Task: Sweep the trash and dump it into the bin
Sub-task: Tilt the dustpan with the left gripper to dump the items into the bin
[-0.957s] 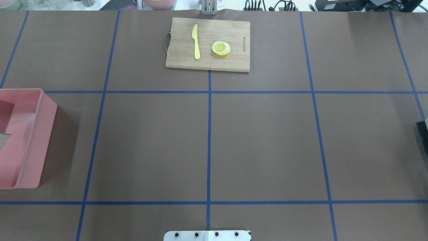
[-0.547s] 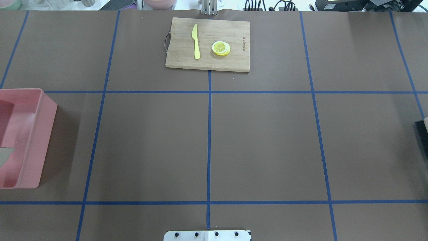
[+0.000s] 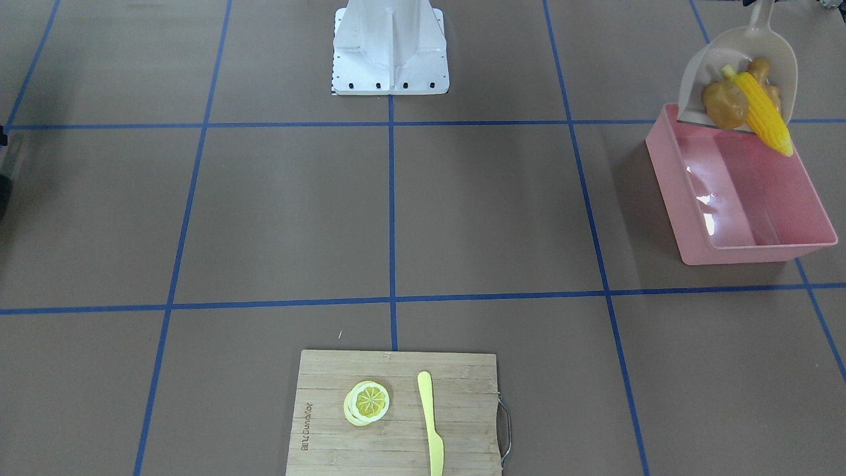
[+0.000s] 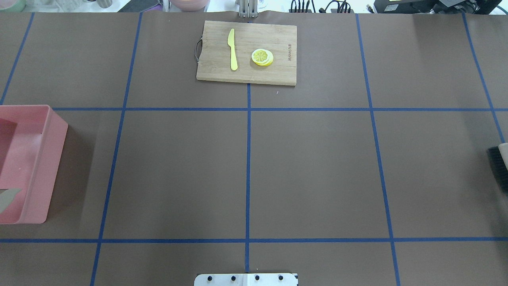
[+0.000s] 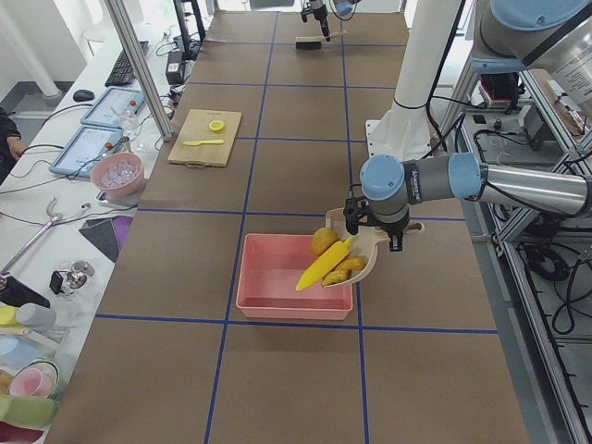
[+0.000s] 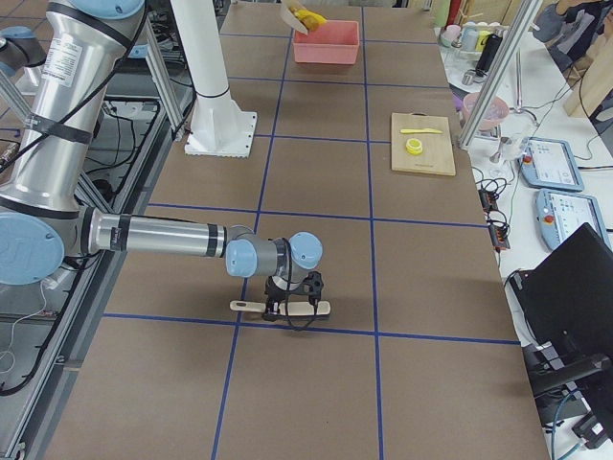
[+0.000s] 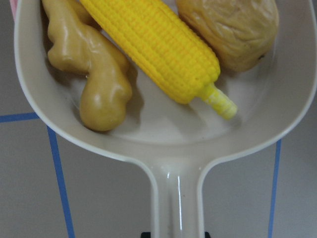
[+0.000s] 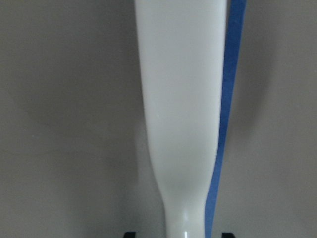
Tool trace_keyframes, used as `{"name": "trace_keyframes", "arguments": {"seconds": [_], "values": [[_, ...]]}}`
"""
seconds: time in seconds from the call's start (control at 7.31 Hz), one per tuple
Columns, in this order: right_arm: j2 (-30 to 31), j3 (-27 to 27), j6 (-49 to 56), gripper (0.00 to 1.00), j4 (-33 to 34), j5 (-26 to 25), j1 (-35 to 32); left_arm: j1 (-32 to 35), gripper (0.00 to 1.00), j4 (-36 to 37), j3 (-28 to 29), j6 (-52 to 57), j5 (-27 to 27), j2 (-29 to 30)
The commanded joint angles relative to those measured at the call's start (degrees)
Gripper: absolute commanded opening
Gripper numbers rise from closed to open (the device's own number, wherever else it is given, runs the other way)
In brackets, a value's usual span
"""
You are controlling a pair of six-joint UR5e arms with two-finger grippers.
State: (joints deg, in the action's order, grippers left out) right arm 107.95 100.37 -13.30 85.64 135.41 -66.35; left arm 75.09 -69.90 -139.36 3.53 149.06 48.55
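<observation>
My left gripper [image 5: 375,233] is shut on the handle of the beige dustpan [image 3: 740,53], holding it tilted over the robot-side end of the pink bin [image 3: 687,205]. The dustpan holds the yellow corn cob [image 3: 761,111], the brown potato [image 3: 724,104] and the tan ginger root [image 3: 760,69]. The corn's tip hangs past the pan's lip above the bin. The left wrist view shows corn [image 7: 163,47], ginger [image 7: 99,74] and potato [image 7: 233,27] lying in the pan. My right gripper [image 6: 292,305] is opening around the white brush handle [image 8: 181,124] at the table's far right.
A wooden cutting board [image 4: 274,43] with a pale yellow knife [image 4: 232,49] and a lemon slice [image 4: 262,57] lies at the table's far edge. The brush's black bristles [image 4: 499,167] show at the overhead view's right edge. The bin's wall [image 4: 39,167] shows at its left edge.
The dustpan's corner has moved along the bin toward the robot's side. The brush at the right edge has shifted slightly into view.
</observation>
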Motion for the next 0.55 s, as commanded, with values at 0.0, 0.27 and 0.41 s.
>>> {"name": "trace_keyframes", "arguments": {"seconds": [0.0, 0.27, 0.41], "values": [[-1.9, 1.8, 0.7, 1.00, 0.6, -0.2, -5.8, 0.1, 0.00, 8.8, -1.4, 6.1, -0.4, 0.9], [-5.9, 2.0, 0.8, 1.00, 0.2, -1.7, -13.0, 0.1, 0.00, 16.3, -4.6, 8.0, -1.5, 1.4], [-8.9, 2.0, 0.8, 1.00, 0.1, -5.6, -14.7, 0.1, 0.00, 18.4, -5.2, 10.2, -3.3, 1.8]]}}
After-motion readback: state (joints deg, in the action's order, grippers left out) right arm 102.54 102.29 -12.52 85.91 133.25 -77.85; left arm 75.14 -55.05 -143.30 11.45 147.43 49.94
